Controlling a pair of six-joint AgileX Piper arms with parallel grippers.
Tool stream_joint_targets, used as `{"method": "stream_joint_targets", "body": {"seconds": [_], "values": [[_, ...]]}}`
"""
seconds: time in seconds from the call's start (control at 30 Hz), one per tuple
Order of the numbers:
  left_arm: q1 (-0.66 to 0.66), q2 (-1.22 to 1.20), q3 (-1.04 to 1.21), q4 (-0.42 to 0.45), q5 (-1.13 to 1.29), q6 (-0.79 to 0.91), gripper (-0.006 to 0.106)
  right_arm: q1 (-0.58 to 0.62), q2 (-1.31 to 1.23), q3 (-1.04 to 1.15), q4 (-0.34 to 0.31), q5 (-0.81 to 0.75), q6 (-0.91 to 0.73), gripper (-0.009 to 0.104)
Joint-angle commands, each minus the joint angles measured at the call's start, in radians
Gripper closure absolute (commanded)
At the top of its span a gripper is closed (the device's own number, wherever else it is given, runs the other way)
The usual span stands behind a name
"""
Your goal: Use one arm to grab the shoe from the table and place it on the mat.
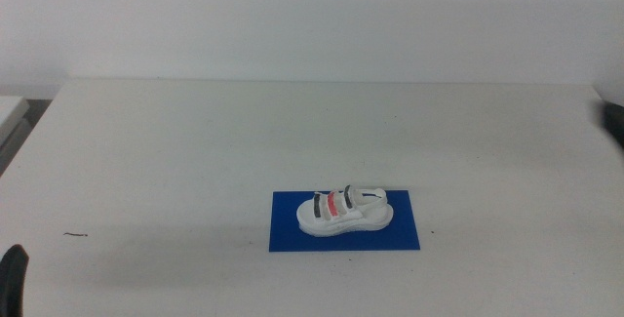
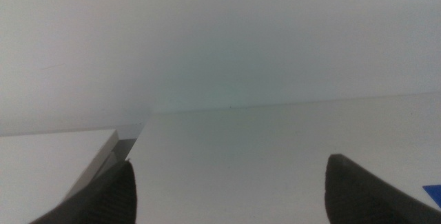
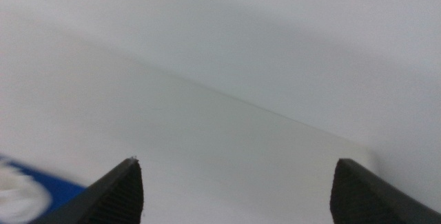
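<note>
The white shoe, with black, red and black straps, lies on its sole on the blue mat near the front middle of the white table. No gripper touches it. My left gripper is open and empty. It shows only as a dark tip at the bottom left corner of the middle view. My right gripper is open and empty, and a dark part of that arm sits at the right edge. The right wrist view shows a corner of the mat and a blur of the shoe.
A small dark mark lies on the table's front left. A second white surface stands beyond the table's left edge. A plain white wall rises behind the table.
</note>
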Motion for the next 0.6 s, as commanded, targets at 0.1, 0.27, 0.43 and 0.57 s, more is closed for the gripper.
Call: {"method": "stream_joint_targets", "body": {"seconds": [0.1, 0.27, 0.43, 0.57], "values": [[0.000, 0.005, 0.000, -0.004, -0.013, -0.001, 0.007, -0.217, -0.286, 0.250, 0.050, -0.116, 0.014, 0.023], [0.000, 0.005, 0.000, -0.004, -0.013, -0.001, 0.007, -0.238, -0.461, 0.426, 0.067, -0.107, 0.028, 0.023], [0.000, 0.005, 0.000, -0.004, -0.013, -0.001, 0.007, -0.238, -0.600, 0.597, 0.141, -0.107, 0.028, 0.023], [0.000, 0.005, 0.000, -0.004, -0.013, -0.001, 0.007, -0.238, -0.724, 0.645, 0.148, -0.098, 0.028, 0.023]]}}
